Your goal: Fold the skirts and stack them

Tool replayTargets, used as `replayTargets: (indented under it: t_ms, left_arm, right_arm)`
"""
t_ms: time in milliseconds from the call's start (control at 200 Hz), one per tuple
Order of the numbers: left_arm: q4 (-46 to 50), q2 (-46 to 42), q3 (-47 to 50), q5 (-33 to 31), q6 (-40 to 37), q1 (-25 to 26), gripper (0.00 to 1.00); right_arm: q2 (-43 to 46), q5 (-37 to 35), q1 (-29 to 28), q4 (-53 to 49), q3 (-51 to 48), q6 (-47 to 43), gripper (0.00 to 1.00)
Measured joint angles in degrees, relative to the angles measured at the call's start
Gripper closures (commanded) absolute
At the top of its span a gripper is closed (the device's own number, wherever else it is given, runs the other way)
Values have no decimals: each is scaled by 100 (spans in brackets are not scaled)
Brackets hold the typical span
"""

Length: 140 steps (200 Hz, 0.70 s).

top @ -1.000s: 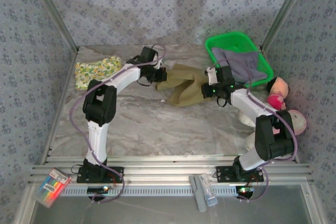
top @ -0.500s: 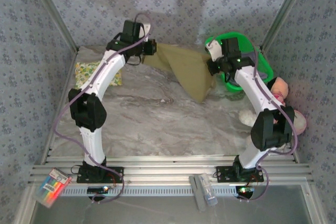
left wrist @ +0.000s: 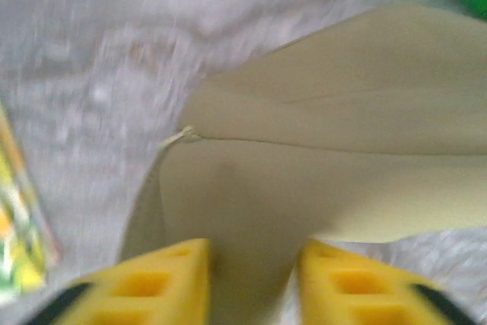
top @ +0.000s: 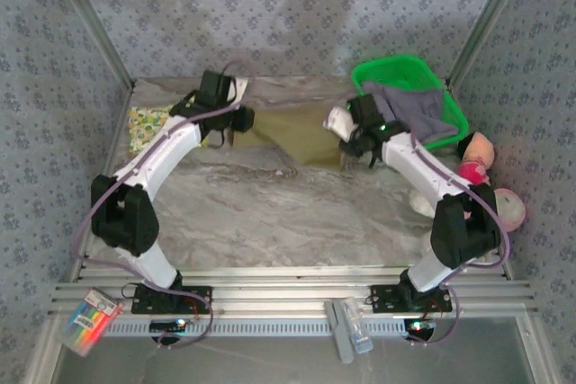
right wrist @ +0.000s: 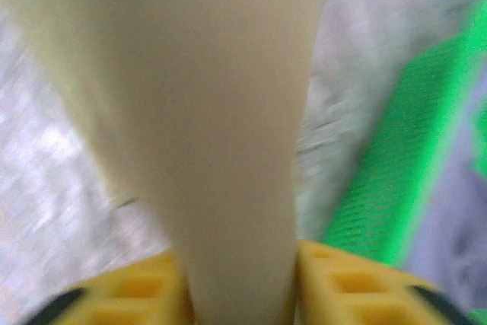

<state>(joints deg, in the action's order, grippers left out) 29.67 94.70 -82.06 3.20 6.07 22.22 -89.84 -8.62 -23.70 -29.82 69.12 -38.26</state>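
- Olive-khaki skirt: hangs in the air above the bench near the middle of its far edge, between the two arms.
- Left end effector: at the skirt's left end. The left wrist view shows its yellow fingers spread, with a blurred fold of the cloth lying between them.
- Right end effector: at the skirt's right end. In the right wrist view its fingers also stand apart, and a band of olive cloth fills the gap.
- Yellow-green fruit-print skirt: folded at the far left corner.
- Grey-lavender skirt: in the green basket at the far right corner.
- Pink plush toys: along the right edge.
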Motion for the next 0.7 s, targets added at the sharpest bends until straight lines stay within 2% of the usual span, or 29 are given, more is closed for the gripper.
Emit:
replayTargets:
  t_ms: [40, 45, 50, 60, 75, 145, 210, 340, 435, 565, 700]
  left_arm:
    - [-42, -216, 483, -66, 48, -13, 17]
    - [-48, -262, 566, -74, 61, -13, 16]
    - [-50, -284, 608, -76, 66, -15, 14]
    - [-68, -339, 726, -101, 85, -20, 12]
    - [-79, -417, 870, -114, 129, -24, 9]
    - [-153, -809, 1414, -136, 258, -24, 1]
    - [-190, -1104, 1606, -140, 426, -20, 0]
    - [-474, -1274, 1482, -109, 787, -20, 0]
    - [-511, -984, 1110, -114, 1198, -20, 0]
    - [-610, -350, 750, -81, 1775, -20, 0]
    - [-568, 341, 535, 332, 2304, -13, 0]
  right_arm:
    - [72, 52, -149, -168, -343, -11, 30]
    - [81, 55, -160, -188, -372, 9, 16]
    - [98, 76, -188, -216, -428, 31, 8]
    - [118, 111, -227, -243, -507, -2, 2]
    - [153, 164, -271, -286, -599, 66, 0]
    - [402, 431, -350, -310, -953, 247, 0]
    - [748, 557, -278, -55, -1198, 540, 0]
    - [1355, 636, 129, 992, -1475, 1709, 0]
    - [1338, 885, 658, 1537, -1467, 2940, 0]
    - [957, 1309, 1353, 1790, -1480, 4450, 9]
    - [627, 1818, 1563, 1963, -1676, 5337, 12]
